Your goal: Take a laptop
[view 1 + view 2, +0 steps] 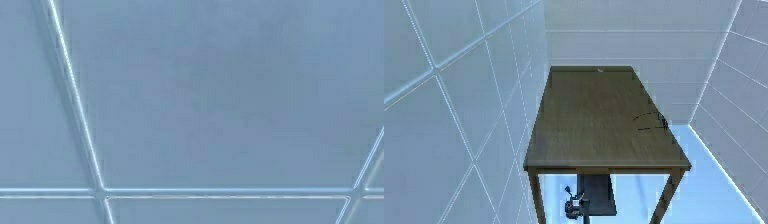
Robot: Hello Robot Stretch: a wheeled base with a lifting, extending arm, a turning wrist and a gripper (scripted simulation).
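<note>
Worktop [584, 120] is sitting lengthwise in a narrow tiled bay, its long left side running just beside the tiled wall [454, 100]. That's prob. why the robot is meeting it at the short near end, the side giving the arm a way in. Forward view is looking flat onto wall tiles [200, 100], so the base seems to be standing side-on w/ its reaching side turned to the worktop.

Two things are lying on the brown top. A pale speck [601, 71] is at 12 o'clock, right by the far edge. A dark thin obj [651, 122] is at approx 3 o'clock, near the right edge. They're lying well apart from each other and well away from the near end.

Where the laptop is, I can't tell: neither thing is reading as a laptop by shape, and the dark obj is looking more like bent wire than a slab. Judging only: if that's the target, it's lying too far out for the arm as posed.

Arm [598, 195] is poking up at 6 o'clock of the arm side view, short, ending before the worktop's near edge, btw the two front legs [534, 195]. Hand [571, 206] is hanging at approx 9 o'clock off the arm's tip. Its far end is too small to make out, so I can't tell whether it's holding anything.
</note>
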